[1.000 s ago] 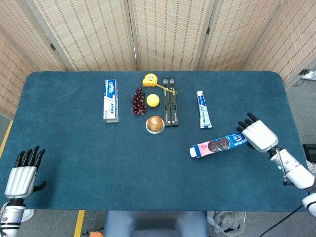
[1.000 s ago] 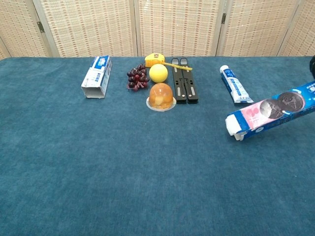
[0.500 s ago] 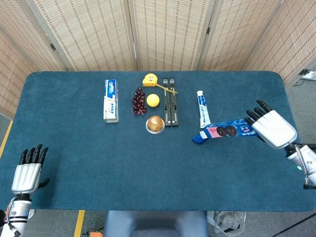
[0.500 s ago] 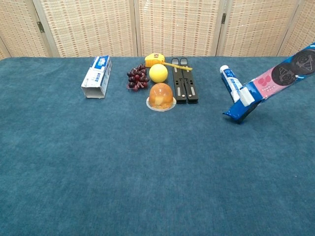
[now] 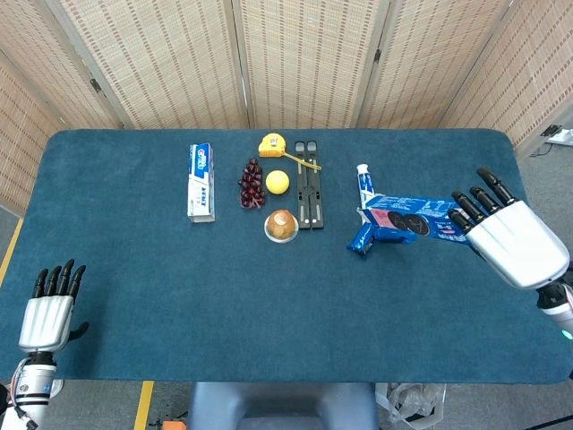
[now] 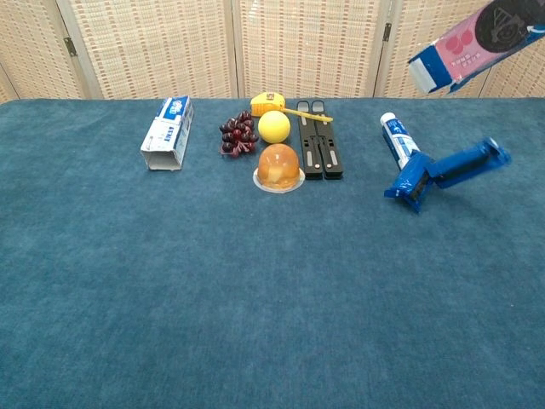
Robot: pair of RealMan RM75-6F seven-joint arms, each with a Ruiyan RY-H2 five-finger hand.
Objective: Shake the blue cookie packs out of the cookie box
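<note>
My right hand (image 5: 512,240) grips the far end of the blue and pink cookie box (image 5: 414,218) and holds it high above the right side of the table. In the chest view the box (image 6: 470,41) is at the top right, its open white end pointing down to the left. Two blue cookie packs are out of it: one (image 6: 408,182) is down on the cloth beside the toothpaste tube, the other (image 6: 466,164) is tilted just right of it. The head view shows parts of both packs (image 5: 361,239) below the box. My left hand (image 5: 47,315) is open at the table's near left corner.
Along the back middle of the blue table (image 5: 179,287) lie a toothpaste carton (image 5: 200,182), dark grapes (image 5: 252,184), a lemon (image 5: 277,182), a yellow tape measure (image 5: 271,144), a black tool (image 5: 308,184), a jelly cup (image 5: 281,225) and a toothpaste tube (image 5: 363,184).
My right hand has raised the cookie box well off the table with its open end tipped down. The blue packs have slid out and dropped beside the toothpaste tube. The left hand has hardly moved.
</note>
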